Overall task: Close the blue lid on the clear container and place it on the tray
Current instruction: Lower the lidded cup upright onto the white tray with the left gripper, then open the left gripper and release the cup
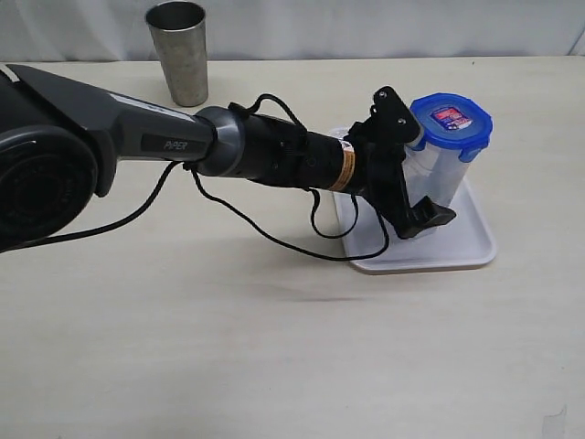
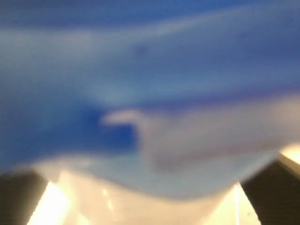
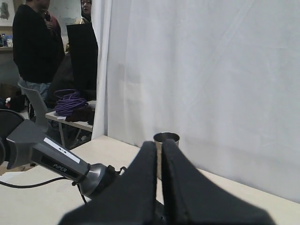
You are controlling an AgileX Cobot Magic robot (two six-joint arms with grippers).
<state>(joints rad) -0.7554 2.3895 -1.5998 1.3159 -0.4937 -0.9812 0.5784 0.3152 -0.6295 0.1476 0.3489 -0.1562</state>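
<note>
Container (image 1: 445, 176), tall, clear, blue lid (image 1: 451, 121)

You get soft, even light on the worktop (image 1: 274, 347); your left wrist view shows the blue lid (image 2: 140, 70) wholly blurred.

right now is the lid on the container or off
On: the blue lid sits atop the upright container, which stands on the tray.
</note>
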